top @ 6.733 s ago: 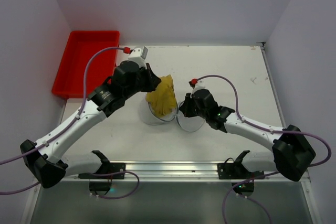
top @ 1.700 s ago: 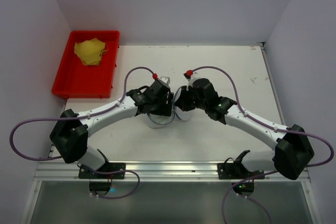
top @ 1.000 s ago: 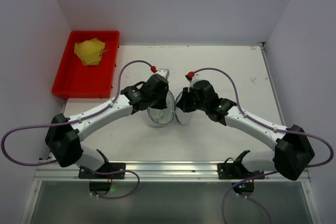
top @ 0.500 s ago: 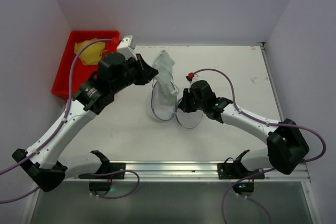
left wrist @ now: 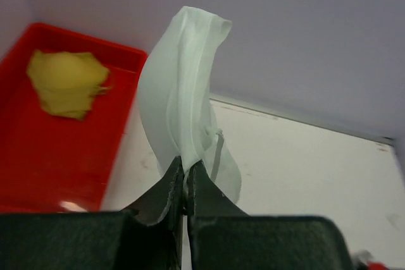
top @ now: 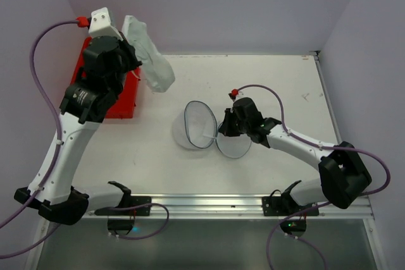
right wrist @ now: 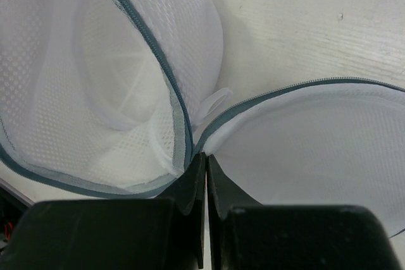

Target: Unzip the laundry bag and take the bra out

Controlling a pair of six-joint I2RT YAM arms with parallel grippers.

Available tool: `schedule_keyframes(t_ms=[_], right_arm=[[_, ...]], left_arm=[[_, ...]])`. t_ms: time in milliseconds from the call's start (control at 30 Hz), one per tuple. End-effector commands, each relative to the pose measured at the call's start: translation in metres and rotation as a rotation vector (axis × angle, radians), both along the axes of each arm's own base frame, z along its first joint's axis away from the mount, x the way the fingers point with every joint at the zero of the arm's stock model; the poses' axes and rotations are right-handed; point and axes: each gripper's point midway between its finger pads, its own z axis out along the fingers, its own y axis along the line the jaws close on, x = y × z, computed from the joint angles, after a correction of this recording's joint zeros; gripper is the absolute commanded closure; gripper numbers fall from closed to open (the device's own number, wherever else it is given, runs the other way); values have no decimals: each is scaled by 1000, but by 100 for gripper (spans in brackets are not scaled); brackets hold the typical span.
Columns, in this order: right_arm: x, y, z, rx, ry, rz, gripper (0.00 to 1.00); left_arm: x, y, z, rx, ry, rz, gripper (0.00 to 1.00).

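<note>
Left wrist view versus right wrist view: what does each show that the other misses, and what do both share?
Only the left wrist view: a pale bra pinched in the left fingers, and a red tray holding a yellow garment. Only the right wrist view: the unzipped laundry bag, its rim pinched in the right fingers. Both: the white table.
</note>
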Motion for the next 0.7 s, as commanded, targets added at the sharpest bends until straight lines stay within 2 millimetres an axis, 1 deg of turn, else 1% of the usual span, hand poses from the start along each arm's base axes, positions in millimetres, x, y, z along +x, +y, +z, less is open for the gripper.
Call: schedule_keyframes(t_ms=[0, 33, 67, 100, 133, 167, 200, 233, 300, 333, 367, 400, 433, 500, 533, 567, 600, 633, 667], right_arm=[[-2, 3, 14, 40, -23, 17, 100], [-2, 3, 14, 40, -25, 18, 100], [-4, 3, 16, 43, -31, 22, 100], [-5, 3, 16, 47, -29, 30, 100], [-5, 5, 19, 59, -35, 36, 100], [-8, 5, 17, 68, -31, 44, 100], [-10, 8, 18, 83, -29, 53, 100], [-12, 13, 21, 111, -33, 74, 100], [-15, 15, 22, 132, -28, 90, 100], [-18, 17, 21, 142, -24, 105, 100], [-19, 18, 22, 151, -24, 111, 100], [-20, 19, 22, 155, -25, 117, 100], [-21, 19, 23, 163, -33, 122, 100], [-20, 18, 23, 159, -44, 126, 100], [-20, 19, 22, 154, -43, 131, 100], [-19, 19, 20, 146, -42, 130, 100], [-18, 19, 21, 142, -43, 132, 100], [-18, 19, 21, 141, -41, 134, 100], [-18, 20, 21, 142, -42, 136, 100]], left_arm=[[24, 72, -23, 224, 68, 270, 100], [28, 84, -29, 248, 90, 313, 100], [40, 93, -43, 277, 135, 338, 100], [46, 116, -51, 300, 168, 398, 100], [52, 128, -59, 307, 188, 427, 100], [62, 140, -75, 319, 225, 457, 100], [69, 166, -86, 322, 239, 518, 100], [81, 177, -104, 331, 279, 546, 100], [89, 205, -123, 342, 327, 620, 100], [97, 223, -147, 359, 394, 661, 100], [100, 231, -157, 364, 420, 674, 100], [102, 243, -168, 377, 447, 694, 100], [110, 249, -193, 407, 500, 701, 100], [117, 256, -221, 430, 566, 695, 100], [124, 257, -253, 453, 638, 684, 100], [127, 257, -266, 454, 670, 676, 100], [131, 256, -274, 445, 693, 675, 100], [136, 255, -299, 452, 744, 661, 100], [137, 253, -308, 452, 768, 645, 100]])
